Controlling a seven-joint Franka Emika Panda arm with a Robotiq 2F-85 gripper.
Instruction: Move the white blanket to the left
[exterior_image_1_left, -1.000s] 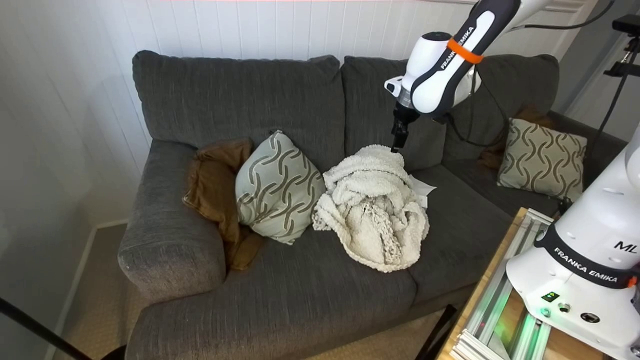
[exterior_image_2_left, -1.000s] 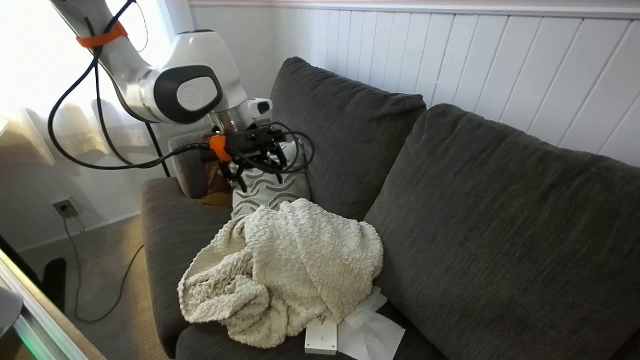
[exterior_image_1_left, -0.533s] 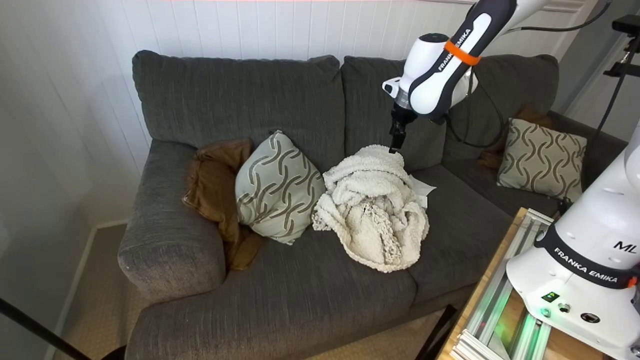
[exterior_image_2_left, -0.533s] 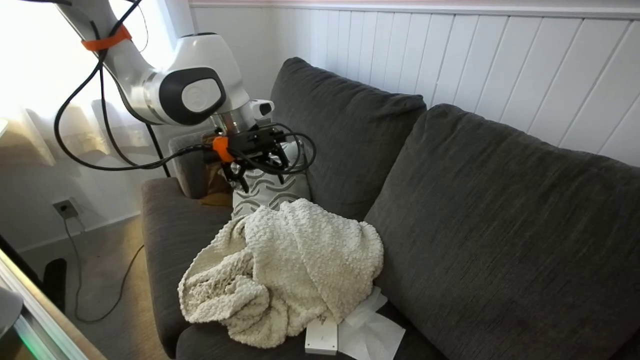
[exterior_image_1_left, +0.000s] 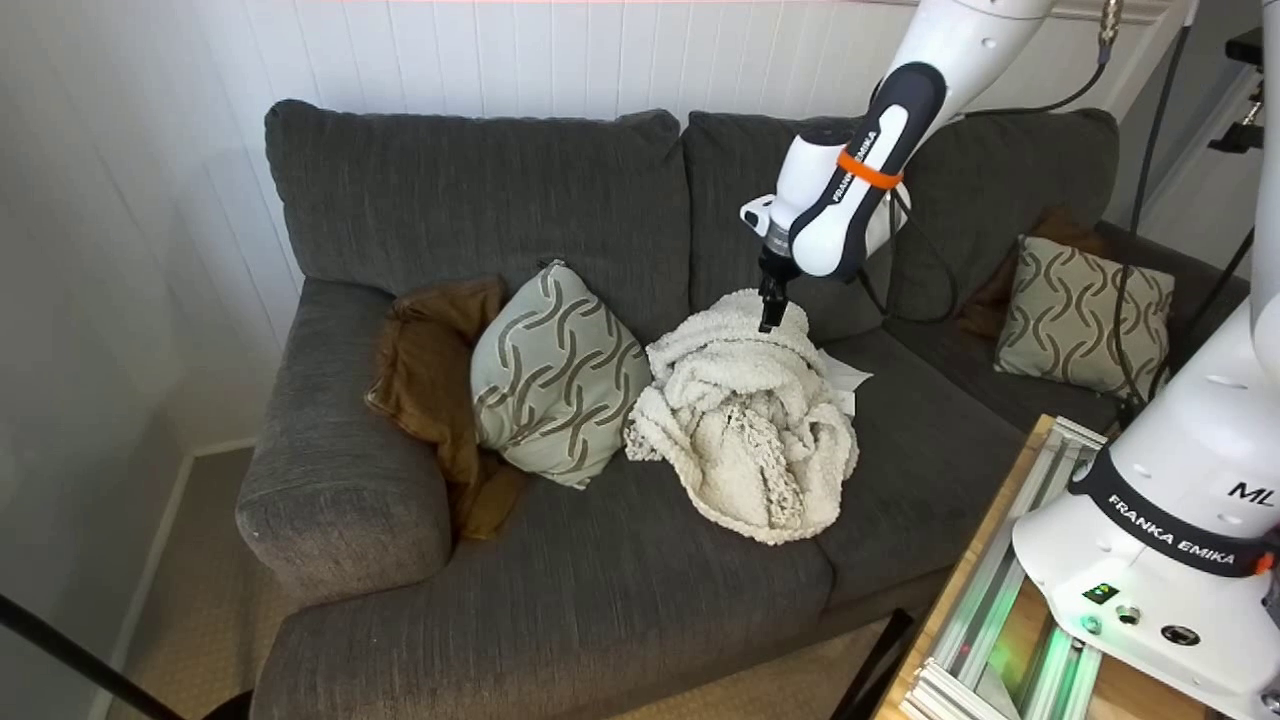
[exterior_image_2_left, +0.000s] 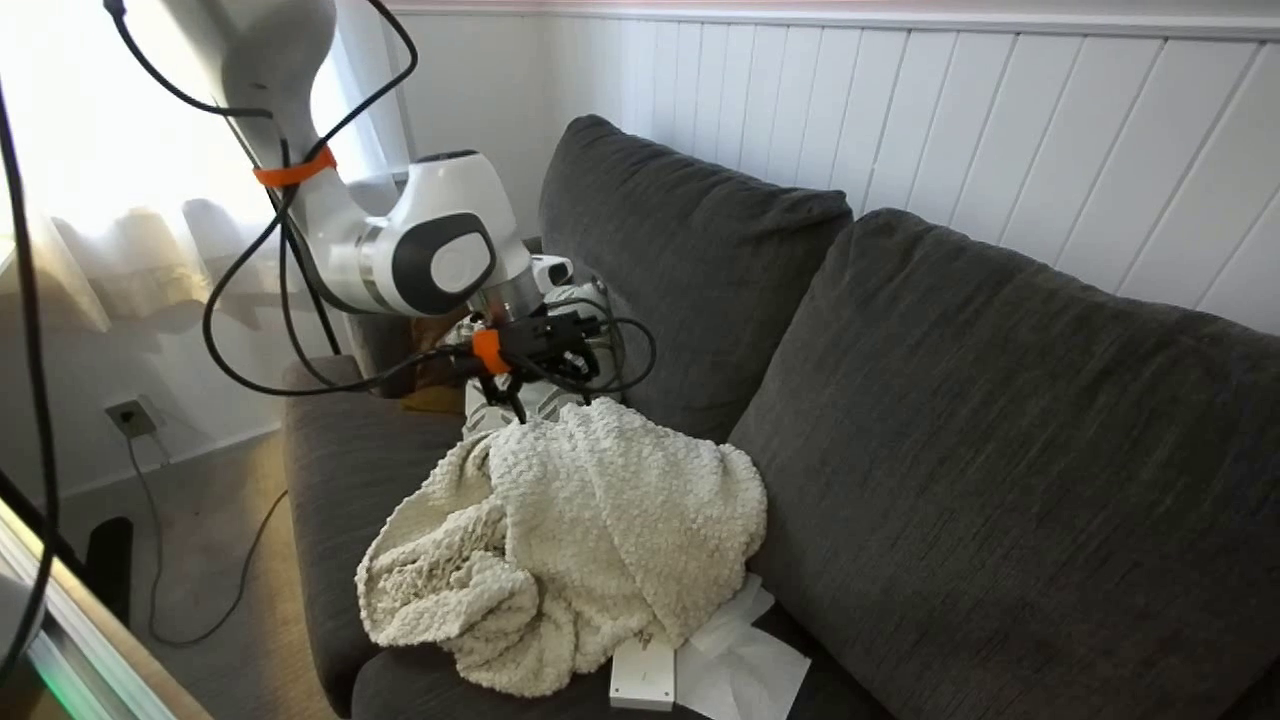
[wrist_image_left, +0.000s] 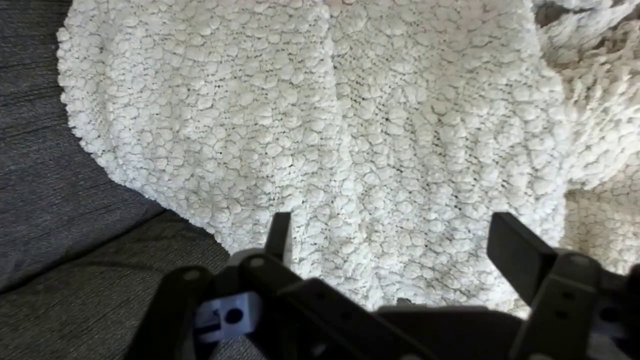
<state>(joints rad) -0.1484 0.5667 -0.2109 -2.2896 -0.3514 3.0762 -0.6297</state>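
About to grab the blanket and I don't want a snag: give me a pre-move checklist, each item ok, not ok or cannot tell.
1. Claw open: ok, fingers apart in the wrist view.
2. White blanket lined up: ok, it shows across the gap between the fingers.
3. Fingers touching the blanket: cannot tell, no view settles contact.
4. Blanket clear of loose things: not ok, white box and paper lie at its edge in an exterior view.
5. Room to its left in an exterior view: not ok, a patterned pillow sits right beside it.
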